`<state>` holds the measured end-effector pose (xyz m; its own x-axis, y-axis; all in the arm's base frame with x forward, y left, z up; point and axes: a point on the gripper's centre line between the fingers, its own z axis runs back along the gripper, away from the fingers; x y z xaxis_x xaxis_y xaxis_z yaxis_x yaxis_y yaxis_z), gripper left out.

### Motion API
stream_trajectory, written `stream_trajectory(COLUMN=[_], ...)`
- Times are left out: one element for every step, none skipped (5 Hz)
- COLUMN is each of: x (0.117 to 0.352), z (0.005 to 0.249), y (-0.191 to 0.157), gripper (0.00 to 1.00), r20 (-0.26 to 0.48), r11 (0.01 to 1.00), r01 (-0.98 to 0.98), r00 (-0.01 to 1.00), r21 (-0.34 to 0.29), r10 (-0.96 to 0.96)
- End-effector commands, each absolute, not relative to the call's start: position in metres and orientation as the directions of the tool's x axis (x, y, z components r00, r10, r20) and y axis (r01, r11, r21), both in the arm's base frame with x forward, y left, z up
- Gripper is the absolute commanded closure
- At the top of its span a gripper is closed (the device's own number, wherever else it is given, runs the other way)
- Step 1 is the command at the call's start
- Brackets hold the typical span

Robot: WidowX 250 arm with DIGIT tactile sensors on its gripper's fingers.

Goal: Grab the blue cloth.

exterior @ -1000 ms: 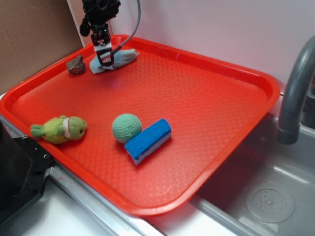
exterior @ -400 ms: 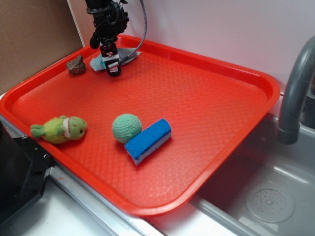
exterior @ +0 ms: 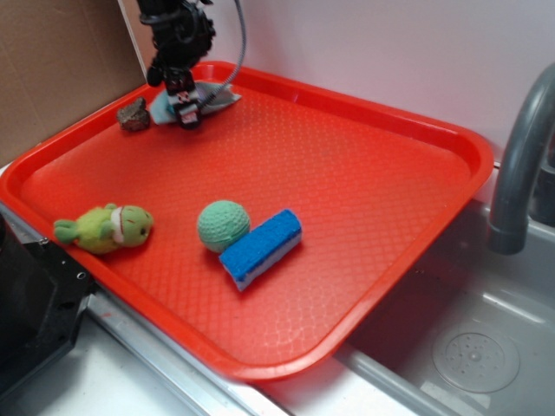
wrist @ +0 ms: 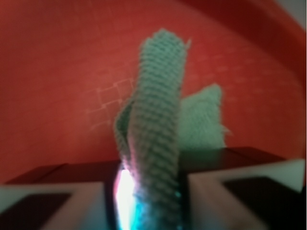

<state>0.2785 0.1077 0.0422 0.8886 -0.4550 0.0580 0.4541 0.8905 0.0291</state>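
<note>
One red tray (exterior: 390,225) holds everything, and nearest the camera on it, at about 6 o'clock, lie one bright blue sponge (exterior: 261,248) and, touching its left end, one green knitted ball (exterior: 223,225). At 9 o'clock, by the left rim, lies one green plush toy (exterior: 106,228). One grey tap (exterior: 520,165) rises beyond the tray's right edge.

Farther back, at 11 o'clock near the far left corner, sits one small brown lump (exterior: 133,114). Just beside it is the one blue cloth (exterior: 217,98), its long axis running roughly 8 to 2 o'clock, one end pointing toward the far rim. The gripper (exterior: 187,113) is closed tight on the cloth's middle. In the wrist view a fold of the cloth (wrist: 156,124) stands upright, pinched between the two fingers (wrist: 230,187).
</note>
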Motion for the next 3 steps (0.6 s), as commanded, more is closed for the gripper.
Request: stream_trajectory(x=[0.253,0.235,0.221], z=[0.114,0.129,0.139], y=[0.059,0.019,-0.011], gripper=[1.00,1.00,1.00], r20=[0.053,0.021,0.005], r11=[0.961,0.980,0.986], r01=[0.249,0.178,0.157], r00=[0.965,0.983,0.987], r21=[0.121,0.083,0.054], r10=[-0.256,-0.180,-0.158])
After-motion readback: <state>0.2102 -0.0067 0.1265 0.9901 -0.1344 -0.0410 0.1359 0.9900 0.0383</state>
